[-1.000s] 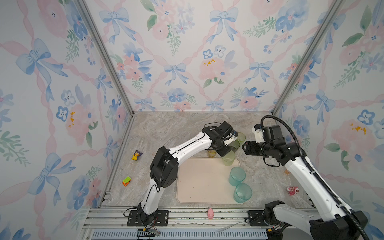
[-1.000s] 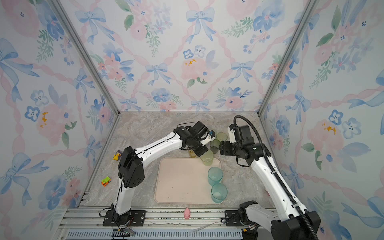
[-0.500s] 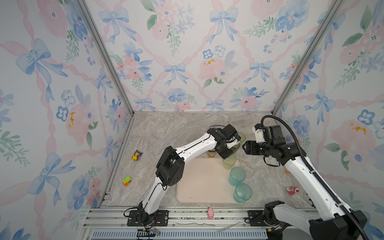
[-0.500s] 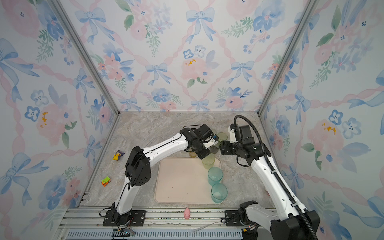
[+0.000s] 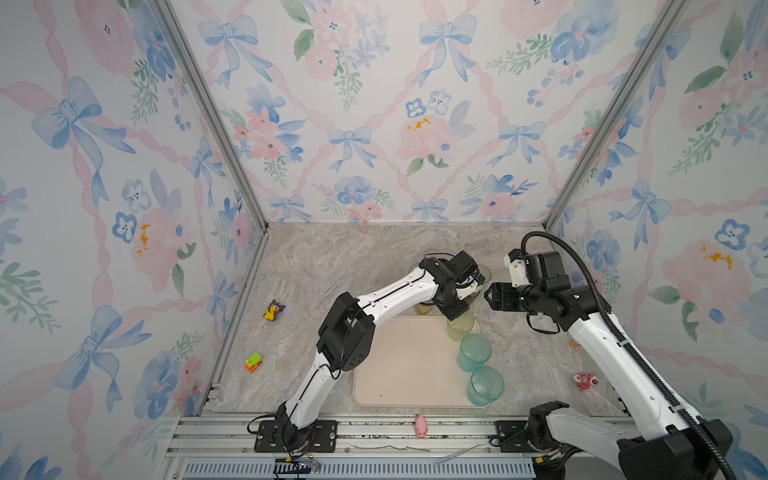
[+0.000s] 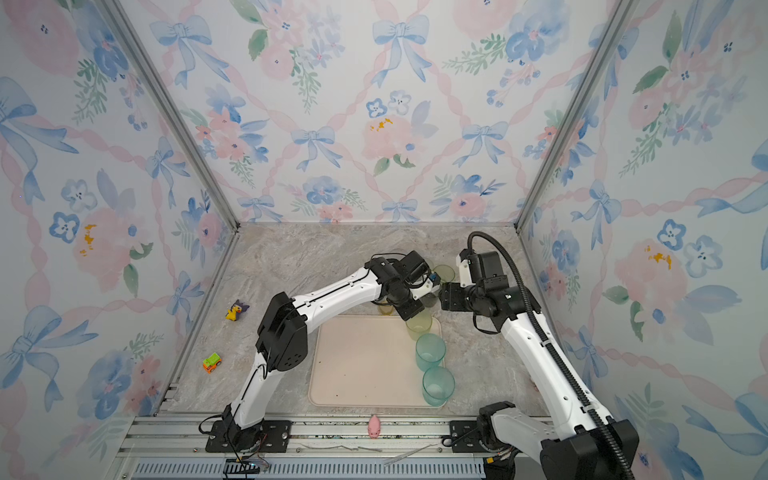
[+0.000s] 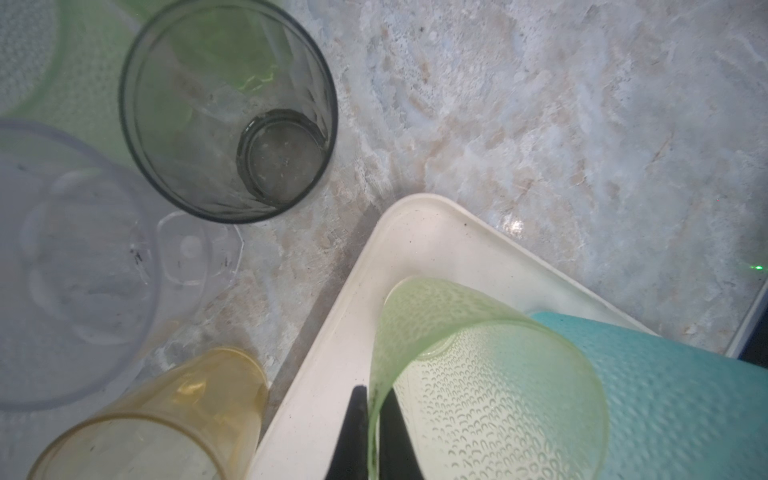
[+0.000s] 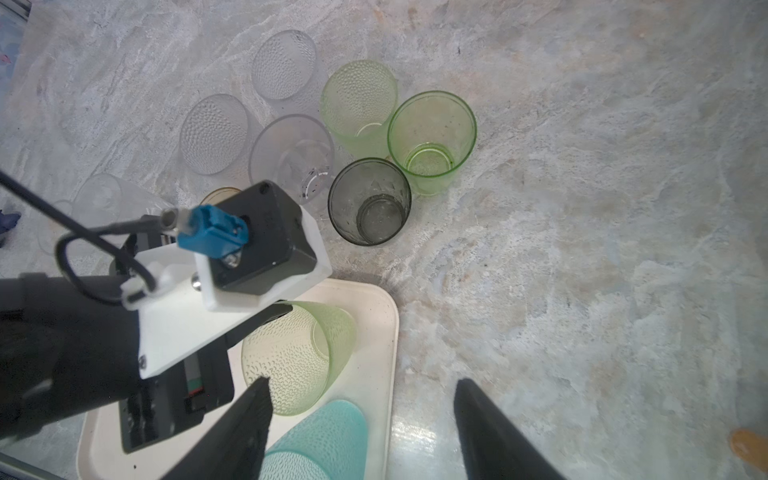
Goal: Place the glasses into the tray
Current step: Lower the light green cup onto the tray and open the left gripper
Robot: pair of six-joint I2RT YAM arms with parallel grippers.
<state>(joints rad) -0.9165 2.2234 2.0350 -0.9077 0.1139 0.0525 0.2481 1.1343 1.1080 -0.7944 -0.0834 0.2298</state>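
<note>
Along the left of the tabletop [image 5: 332, 266], well apart from the work, a duck figurine [image 5: 273, 310] and a toy car [image 5: 253, 362] are listed; neither belongs to the task.

Left gripper [image 7: 374, 436]: the jaws are pinched on the rim wall of a pale green glass [image 7: 490, 399], with one finger inside and one outside.

Tray [image 5: 399, 374]: cream, flat, low-rimmed, with rounded corners. The pale green glass is held at its far right corner; whether the base is set down cannot be told. Two teal glasses [image 5: 474, 352] are stood upright along the right edge, nearer the robot.

Glasses not yet placed: an amber glass [image 7: 166, 415] is noted just beside the tray's far rim. A smoky grey glass [image 8: 369, 201], two green glasses [image 8: 432, 139] and several clear dimpled glasses [image 8: 214, 133] are clustered beyond it on the table.

Handling, as judged: the tumblers are thin-walled, translucent and probably light. They are taken to be stiff enough for a rim pinch, though smooth and liable to swing or slip. The dimpled walls should offer some grip. Hold is best taken on the rim, at the side clear of neighbours, since the cluster is tightly packed.

Right gripper [image 8: 361, 382]: the jaws are spread wide with nothing held, above the tray's far right corner.
</note>
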